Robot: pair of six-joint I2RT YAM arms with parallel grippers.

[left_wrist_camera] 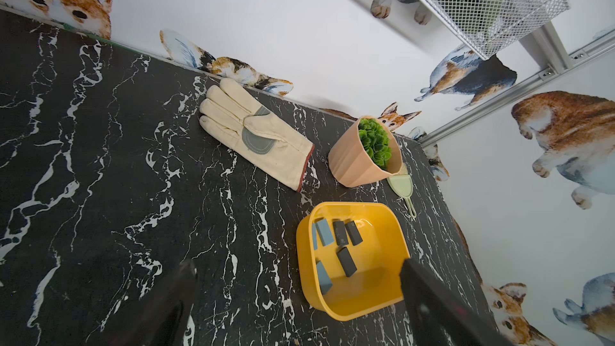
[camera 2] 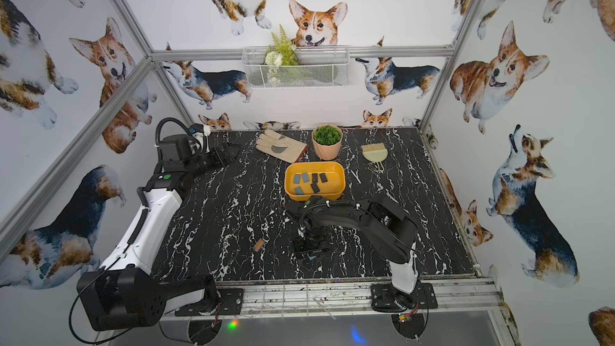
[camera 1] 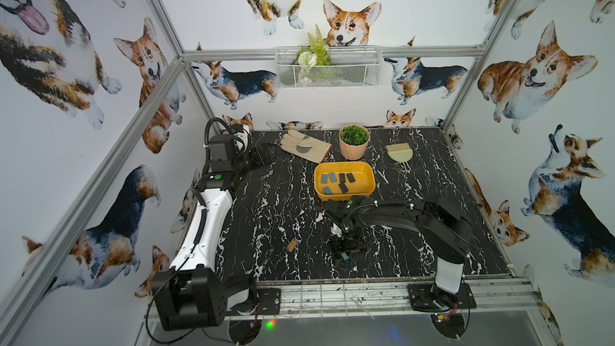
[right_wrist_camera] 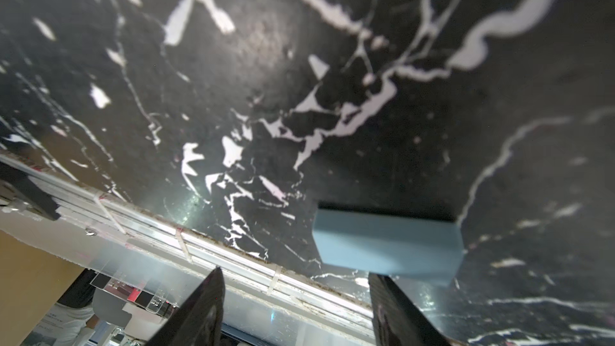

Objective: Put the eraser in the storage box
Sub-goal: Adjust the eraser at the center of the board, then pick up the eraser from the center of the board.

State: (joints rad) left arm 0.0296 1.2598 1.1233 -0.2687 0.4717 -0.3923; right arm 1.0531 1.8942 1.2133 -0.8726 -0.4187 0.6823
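Eraser [right_wrist_camera: 387, 242] flat on bench [right_wrist_camera: 266, 61] just ahead of right fingers [right_wrist_camera: 199, 311], parted and empty, low to straddle it; left fingers [left_wrist_camera: 429, 297] parted, idle, clear of storage box [left_wrist_camera: 332, 307]

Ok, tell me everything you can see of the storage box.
The box is a shallow mustard-yellow tray with rounded corners and smooth, plastic-looking walls. It has no lid and sits upright on the black marble table, just in front of the pot; the left wrist view shows a gap between them. Six erasers lie flat on its floor, three blue and three black.
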